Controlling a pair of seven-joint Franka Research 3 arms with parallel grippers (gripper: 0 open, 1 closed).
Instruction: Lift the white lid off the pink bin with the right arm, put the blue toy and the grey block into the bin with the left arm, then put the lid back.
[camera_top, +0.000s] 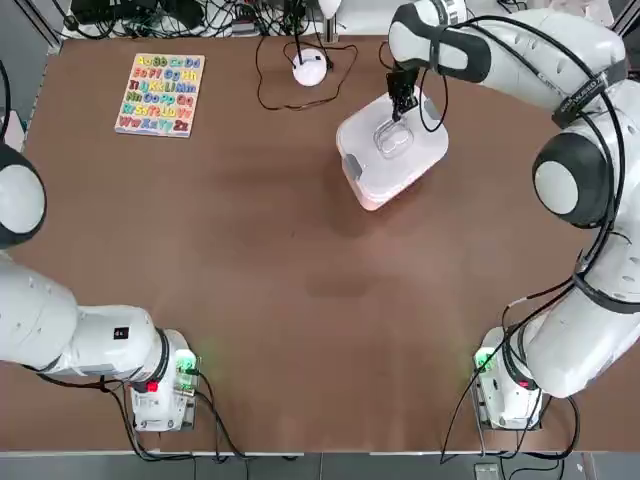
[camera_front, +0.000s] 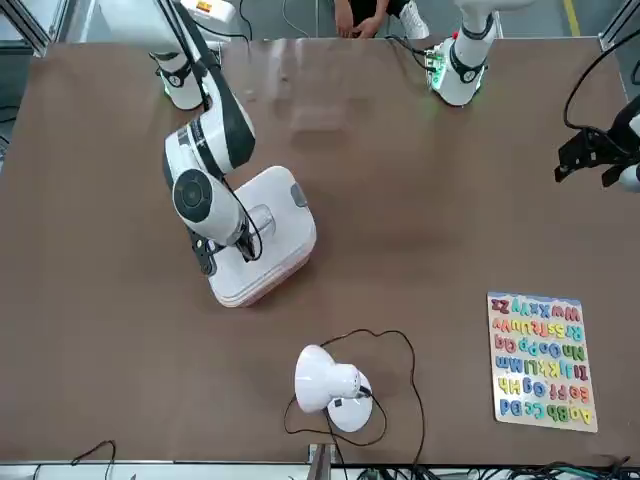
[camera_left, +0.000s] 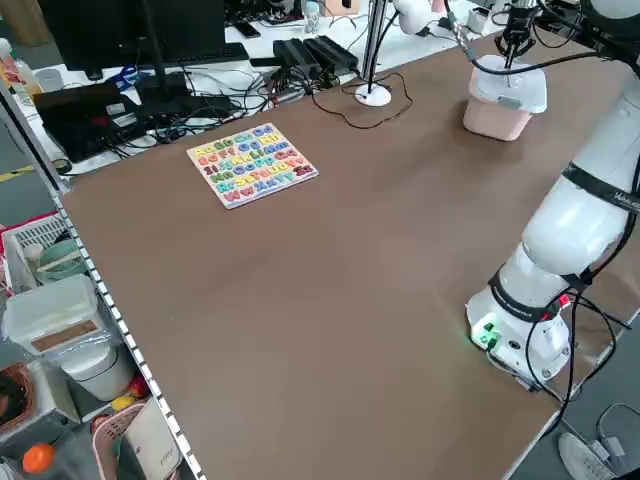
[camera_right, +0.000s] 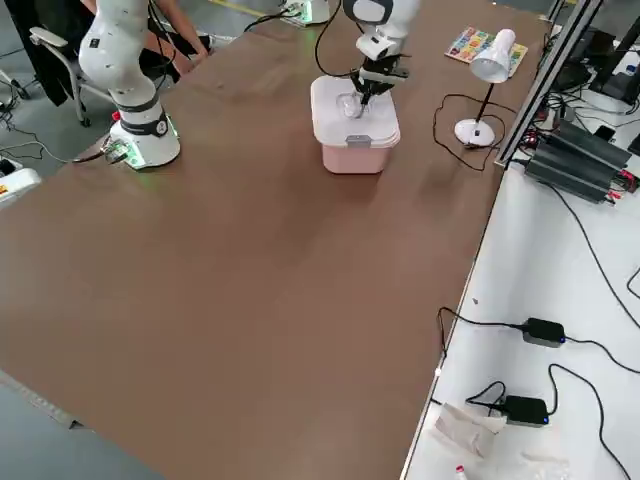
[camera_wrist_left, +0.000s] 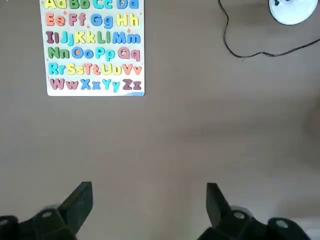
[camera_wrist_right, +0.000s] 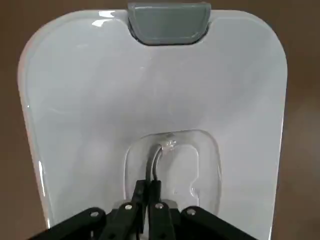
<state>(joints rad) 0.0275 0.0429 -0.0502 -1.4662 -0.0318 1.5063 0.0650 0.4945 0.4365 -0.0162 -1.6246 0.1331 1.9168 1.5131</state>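
Observation:
The white lid (camera_top: 392, 150) sits on the pink bin (camera_top: 373, 202) a little right of the table's centre, one grey clip (camera_wrist_right: 169, 22) showing at its edge. My right gripper (camera_wrist_right: 150, 187) reaches down into the lid's translucent recessed handle and is shut on the handle's rim; the side views show it there too, over the lid (camera_right: 350, 112). My left gripper (camera_wrist_left: 149, 192) hangs open above bare table at the far left, near the alphabet puzzle, with nothing between its fingers. The blue toy and the grey block are out of view.
An alphabet puzzle board (camera_top: 160, 95) lies at the far left. A small white desk lamp (camera_top: 310, 68) with a looping black cable stands at the far edge, close to the bin. A person's legs (camera_front: 365, 15) show behind the arm bases.

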